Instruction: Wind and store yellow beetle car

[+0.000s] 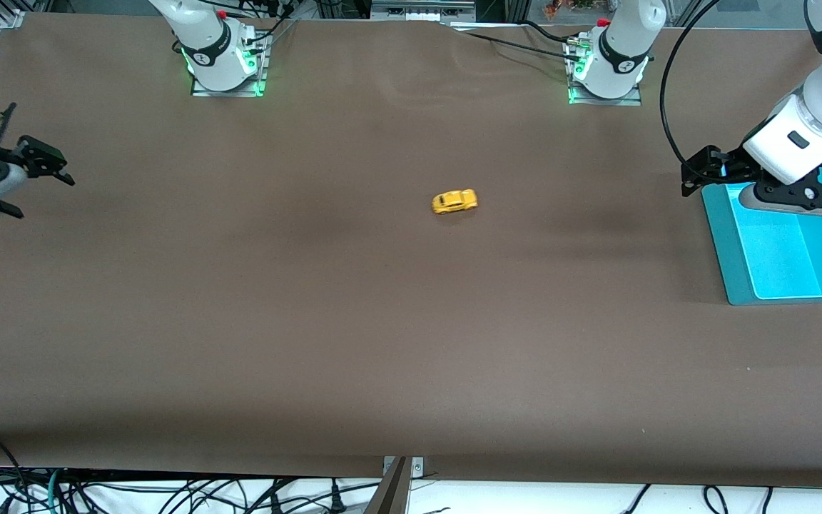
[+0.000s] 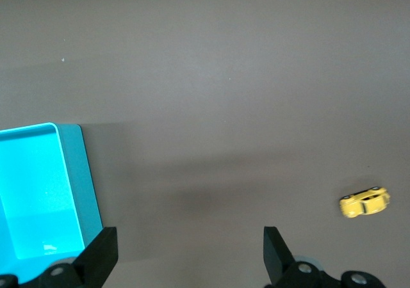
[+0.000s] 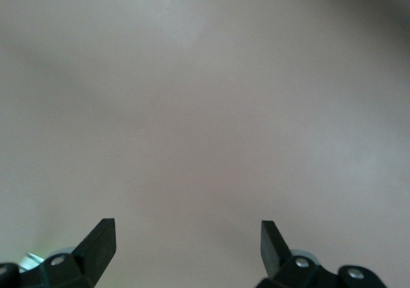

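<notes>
A: Starting at the right arm's end of the brown tabletop (image 1: pixel 240 321), what do you see?

B: The right pincer (image 1: pixel 40 182) hangs over bare tabletop, waiting, its black fingers (image 3: pixel 102 240) spread wide with nothing between them.

A: And in the middle?

B: The tiny bright yellow beetle-shaped toy car (image 1: pixel 454 202) sits on its wheels on the open tabletop, well apart from both pincers. Nothing touches it.

A: Then the left arm's end?

B: A shallow turquoise plastic tray (image 1: pixel 728 257) lies there, and the part of it I can see is empty. The left pincer (image 1: pixel 700 178) hovers over the tray's edge nearest the arm bases, fingers (image 2: pixel 275 249) also wide apart, holding nothing.

A: So how far along is it?

B: I'd say right at the start. The car is neither wound nor stored; grasping, winding and placing it, presumably in the tray, all remain.
</notes>
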Available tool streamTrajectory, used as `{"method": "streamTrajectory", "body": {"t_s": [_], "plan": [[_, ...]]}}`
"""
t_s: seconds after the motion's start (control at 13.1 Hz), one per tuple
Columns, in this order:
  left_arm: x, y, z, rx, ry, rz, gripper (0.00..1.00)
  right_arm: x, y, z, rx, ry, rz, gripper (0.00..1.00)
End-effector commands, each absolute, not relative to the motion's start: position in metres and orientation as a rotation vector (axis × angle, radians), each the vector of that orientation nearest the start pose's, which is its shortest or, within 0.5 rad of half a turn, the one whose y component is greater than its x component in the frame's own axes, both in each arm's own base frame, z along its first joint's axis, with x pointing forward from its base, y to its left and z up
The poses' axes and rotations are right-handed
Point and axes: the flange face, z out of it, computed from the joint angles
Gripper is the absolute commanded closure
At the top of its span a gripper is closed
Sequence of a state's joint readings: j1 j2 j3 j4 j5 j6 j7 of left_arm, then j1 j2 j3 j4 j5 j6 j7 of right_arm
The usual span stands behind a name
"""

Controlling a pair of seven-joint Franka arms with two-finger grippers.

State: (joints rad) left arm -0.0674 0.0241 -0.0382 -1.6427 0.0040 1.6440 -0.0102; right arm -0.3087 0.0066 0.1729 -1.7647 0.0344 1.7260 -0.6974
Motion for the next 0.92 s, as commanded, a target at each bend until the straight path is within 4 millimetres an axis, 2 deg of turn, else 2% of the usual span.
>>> {"method": "streamTrajectory", "body": {"t_s": [0.0, 0.15, 0.31, 0.38, 0.61, 0.76, 0.84], "plan": [[0.567, -0.061, 0.586, -3.101, 0.149, 0.039, 0.00, 0.549, -0.063, 0.570, -3.025, -0.579, 0.044, 0.00], [0.575, -0.073, 0.568, -3.103, 0.199, 0.106, 0.00, 0.544, -0.052, 0.578, -3.051, -0.450, 0.046, 0.00], [0.570, -0.089, 0.565, -3.098, 0.217, 0.153, 0.00, 0.538, -0.033, 0.588, -3.077, -0.333, 0.053, 0.00], [0.569, -0.094, 0.562, -3.094, 0.233, 0.176, 0.00, 0.537, -0.024, 0.591, -3.084, -0.330, 0.056, 0.00], [0.554, -0.113, 0.543, -3.067, 0.323, 0.344, 0.00, 0.534, -0.014, 0.594, -3.095, -0.253, 0.063, 0.00], [0.546, -0.135, 0.530, -3.067, 0.484, 0.398, 0.00, 0.532, -0.012, 0.595, -3.100, -0.178, 0.074, 0.00], [0.539, -0.141, 0.509, -3.075, 0.616, 0.467, 0.00, 0.531, -0.013, 0.595, -3.100, -0.168, 0.081, 0.00]]}}
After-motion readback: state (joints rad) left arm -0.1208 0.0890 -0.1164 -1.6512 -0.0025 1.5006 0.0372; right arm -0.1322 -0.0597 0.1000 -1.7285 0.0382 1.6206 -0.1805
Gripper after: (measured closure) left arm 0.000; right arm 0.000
